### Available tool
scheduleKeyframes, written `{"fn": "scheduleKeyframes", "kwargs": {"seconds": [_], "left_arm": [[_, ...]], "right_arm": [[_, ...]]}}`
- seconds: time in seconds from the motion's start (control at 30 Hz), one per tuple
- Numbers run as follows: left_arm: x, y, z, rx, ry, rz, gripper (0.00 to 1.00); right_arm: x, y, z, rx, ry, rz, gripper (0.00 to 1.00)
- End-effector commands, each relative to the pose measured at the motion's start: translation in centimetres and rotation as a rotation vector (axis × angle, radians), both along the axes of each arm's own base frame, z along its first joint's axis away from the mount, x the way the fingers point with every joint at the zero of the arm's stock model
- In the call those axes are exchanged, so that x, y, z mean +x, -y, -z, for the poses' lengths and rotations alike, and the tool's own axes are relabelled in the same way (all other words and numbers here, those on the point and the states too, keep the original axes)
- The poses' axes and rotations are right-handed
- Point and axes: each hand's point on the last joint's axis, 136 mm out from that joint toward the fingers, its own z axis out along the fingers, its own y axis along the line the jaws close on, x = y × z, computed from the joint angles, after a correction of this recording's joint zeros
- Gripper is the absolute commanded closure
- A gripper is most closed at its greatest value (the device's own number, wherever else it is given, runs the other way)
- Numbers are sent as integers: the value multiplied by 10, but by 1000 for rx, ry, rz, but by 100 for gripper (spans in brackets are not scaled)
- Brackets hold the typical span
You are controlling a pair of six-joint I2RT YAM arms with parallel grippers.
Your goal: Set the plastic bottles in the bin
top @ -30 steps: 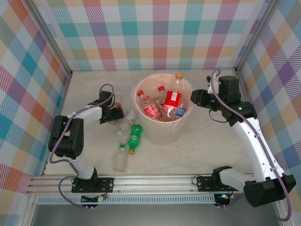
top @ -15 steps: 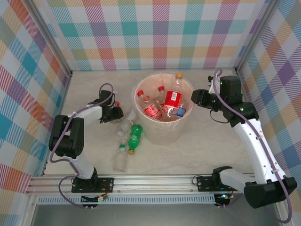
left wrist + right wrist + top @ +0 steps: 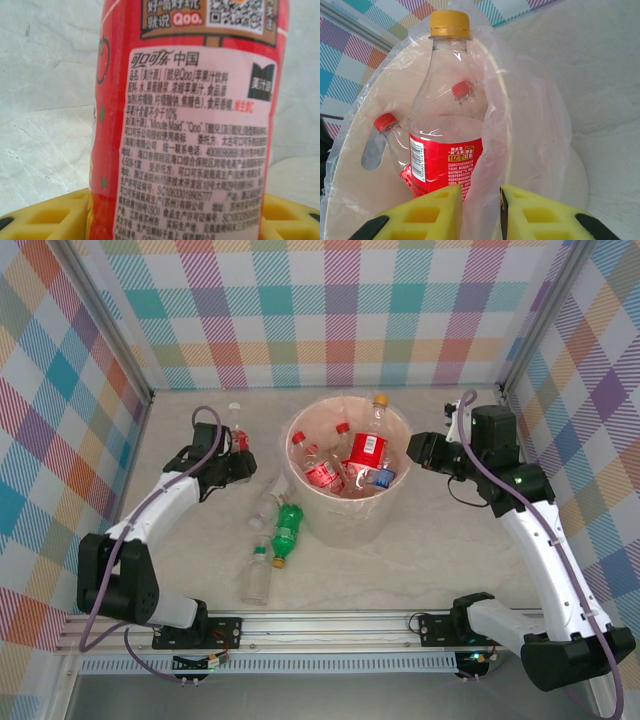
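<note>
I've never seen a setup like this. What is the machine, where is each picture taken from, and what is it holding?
The machine is a left arm and a right arm, bolted at the near edge of a table; each ends in two yellow fingers. The wide picture looks down from above and behind them; the other two come from cameras on the wrists. The job is putting plastic bottles into the bin, which already holds several. The left fingers grip a red-labelled bottle, seen close up in the left wrist picture. The right fingers are part open at the bin's lined rim, next to an orange-capped bottle standing inside. A green bottle and two clear bottles lie on the table left of the bin.
</note>
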Motion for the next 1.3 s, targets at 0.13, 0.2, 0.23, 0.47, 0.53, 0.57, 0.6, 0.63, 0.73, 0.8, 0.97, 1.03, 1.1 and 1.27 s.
{"fn": "scheduleKeyframes", "kwargs": {"seconds": [0.13, 0.2, 0.23, 0.47, 0.53, 0.57, 0.6, 0.63, 0.73, 0.8, 0.97, 1.03, 1.1, 1.27], "left_arm": [[-23, 6, -64, -63, 115, 33, 50], [-31, 9, -76, -92, 138, 37, 50], [-37, 12, -81, -115, 146, 51, 50], [-65, 55, -139, -207, 241, 248, 51], [-71, 71, -169, -255, 291, 345, 51], [-74, 76, -184, -268, 321, 382, 51], [-77, 81, -200, -277, 357, 418, 51], [-81, 85, -214, -276, 391, 449, 51], [-87, 103, -244, -282, 474, 552, 54], [-89, 122, -251, -331, 467, 633, 56], [-102, 172, -255, -382, 427, 778, 58], [-106, 189, -249, -389, 407, 812, 59], [-105, 205, -243, -395, 396, 836, 59], [-89, 234, -223, -365, 345, 828, 61]], "right_arm": [[-8, -5, -2, 22, 22, -31, 72], [-7, -8, -2, 30, 23, -50, 72], [-8, -9, -3, 31, 22, -57, 72], [-10, -11, -9, 28, 36, -74, 72], [-8, -11, -7, 25, 30, -75, 72], [-7, -11, -6, 24, 26, -76, 72], [-6, -12, -5, 24, 24, -75, 72], [-5, -12, -4, 24, 22, -75, 72], [-3, -12, -3, 24, 21, -70, 72], [-2, -11, -3, 21, 19, -67, 72], [-2, -10, -3, 7, 23, -62, 72], [-2, -9, -3, 5, 24, -60, 72], [-2, -9, -3, 3, 24, -62, 72], [0, -10, -3, 2, 27, -66, 72]]}}
